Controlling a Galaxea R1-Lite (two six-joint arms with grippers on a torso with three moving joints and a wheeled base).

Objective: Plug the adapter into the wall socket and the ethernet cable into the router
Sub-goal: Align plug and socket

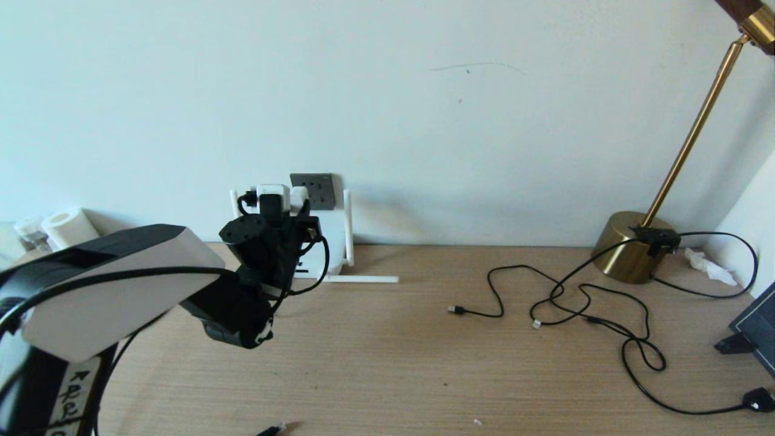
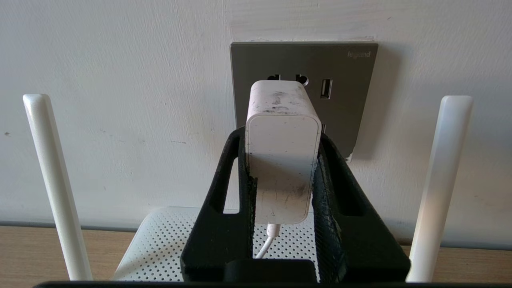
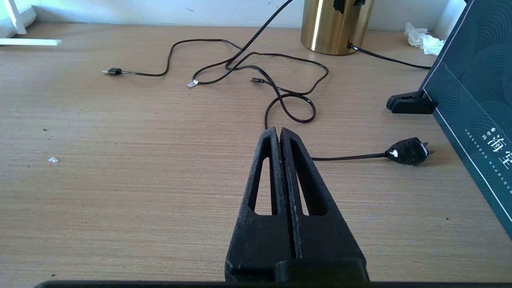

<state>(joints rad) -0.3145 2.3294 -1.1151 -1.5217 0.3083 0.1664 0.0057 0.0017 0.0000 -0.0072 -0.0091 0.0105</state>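
My left gripper [image 2: 280, 134] is shut on the white adapter [image 2: 282, 160], holding it against the dark grey wall socket [image 2: 344, 104]. Whether the pins are in is hidden. The adapter's thin white cord [image 2: 266, 244] hangs down over the router [image 2: 160, 240], whose upright antennas [image 2: 54, 180] stand on either side. From the head camera, the left gripper [image 1: 278, 206] and adapter [image 1: 275, 192] sit just left of the socket [image 1: 315, 191], above the router [image 1: 330, 248]. A small black boxy connector [image 1: 275, 429], apparently the ethernet cable's end, lies at the table's front edge. My right gripper [image 3: 279, 130] is shut and empty over bare table.
One router antenna [image 1: 363, 279] lies flat on the table. Thin black cords with USB plugs [image 1: 457, 310] sprawl at centre right, ending in a black plug [image 1: 758, 399]. A brass lamp base [image 1: 629, 245], a tissue [image 1: 705, 263], a dark box [image 1: 757, 327] and a white roll [image 1: 69, 227] line the edges.
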